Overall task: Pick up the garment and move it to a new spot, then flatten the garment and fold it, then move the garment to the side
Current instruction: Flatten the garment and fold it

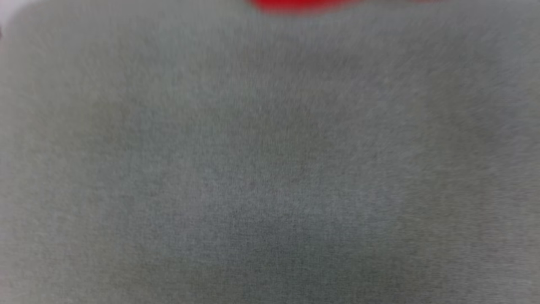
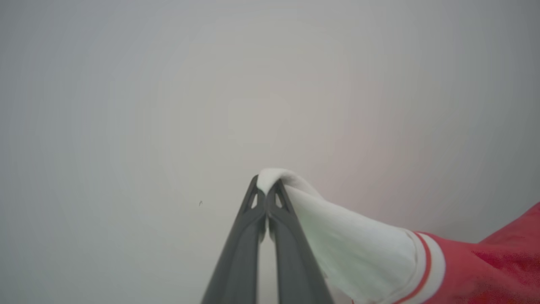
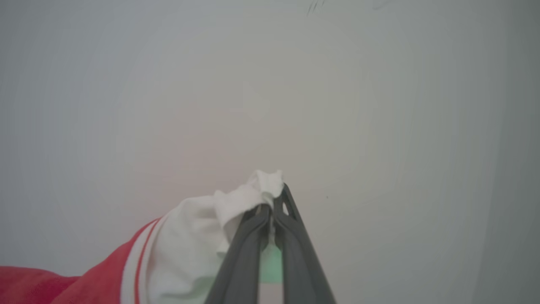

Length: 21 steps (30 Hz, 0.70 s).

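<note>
Head view, surface: a blurred grey surface (image 1: 270,169) lies below, with a red sliver of the garment (image 1: 303,4) at the top edge.
Garment: its red body trails out of the bottom corner in both wrist views, probably slung between the two arms.
Sleeve ends: the left wrist view shows one white sleeve end (image 2: 358,249) draped smoothly; the right wrist view shows the other sleeve end (image 3: 190,236) crumpled.
Left fingers (image 2: 240,253): pressed together, pinching only the sleeve's tip.
Right fingers (image 3: 299,253): pressed together on a bunched wad.
Main risk: either thin pinch could slip under the body's weight (soft cloth, little bite).
Lesser risk: arms spreading too far would strain the trim.
Small risk: the wad could leave a crease after flattening.
</note>
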Motion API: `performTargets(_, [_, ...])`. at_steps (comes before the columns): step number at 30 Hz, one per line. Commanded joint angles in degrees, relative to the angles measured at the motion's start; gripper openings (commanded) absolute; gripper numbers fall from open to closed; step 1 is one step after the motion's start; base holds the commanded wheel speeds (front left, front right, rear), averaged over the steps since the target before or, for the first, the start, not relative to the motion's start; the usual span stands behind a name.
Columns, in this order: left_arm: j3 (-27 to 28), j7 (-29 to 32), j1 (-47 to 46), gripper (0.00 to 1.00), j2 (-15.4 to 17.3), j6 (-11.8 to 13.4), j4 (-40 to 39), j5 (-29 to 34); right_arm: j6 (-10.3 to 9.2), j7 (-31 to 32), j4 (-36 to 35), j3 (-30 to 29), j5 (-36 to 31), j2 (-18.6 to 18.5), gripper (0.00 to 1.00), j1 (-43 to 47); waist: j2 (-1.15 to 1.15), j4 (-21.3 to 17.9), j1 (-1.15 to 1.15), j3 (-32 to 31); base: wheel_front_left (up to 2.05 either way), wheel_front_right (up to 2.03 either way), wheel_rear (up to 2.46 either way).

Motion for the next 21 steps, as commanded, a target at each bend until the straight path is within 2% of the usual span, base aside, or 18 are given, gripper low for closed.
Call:
performTargets(1, [0.5,-2.0,-1.3,0.0,-0.7,-0.1,0.4,0.0,-0.06,-0.4,-0.1,-1.2,-1.1,-0.1,0.0,-1.7,0.0,2.7,0.0,10.8,0.0,0.0,0.0])
performTargets(3, [1.5,-6.3,-2.8,0.0,-1.9,-1.1,1.2,-1.1,-0.06,-0.5,-3.7,-4.5,-4.7,-0.7,0.0,-2.8,0.0,3.4,0.0,13.4,0.0,0.0,0.0])
performTargets(5, [1.8,-9.7,-3.0,0.0,-2.6,-1.8,2.6,-1.2,-0.06,-0.4,-5.7,-7.1,-7.2,0.2,0.0,0.1,0.0,4.1,0.0,15.1,0.0,0.0,0.0])
performTargets(9, [0.4,-12.9,-0.6,0.0,-4.0,-3.3,6.4,-1.1,-0.06,-0.5,-5.9,-7.4,-9.0,1.2,0.0,4.4,0.0,5.2,0.0,15.9,0.0,0.0,0.0])
performTargets(14, [-0.4,-12.6,3.5,0.0,-5.1,-4.7,11.2,-2.8,-0.06,-0.2,-4.2,-5.0,-4.5,1.7,0.0,10.6,0.0,6.1,0.0,14.7,0.0,0.0,0.0])
performTargets(16, [-0.4,-11.9,5.3,0.0,-5.4,-5.1,12.7,-3.8,-0.06,0.5,-4.2,-3.7,-2.5,0.7,0.0,12.0,0.0,6.4,0.0,13.7,0.0,0.0,0.0])
performTargets(21, [-1.7,-8.9,9.9,0.0,-5.7,-5.6,14.8,-5.3,-0.06,6.6,-5.1,-1.0,4.4,-1.8,0.0,16.8,0.0,7.0,0.0,10.5,0.0,0.0,0.0])
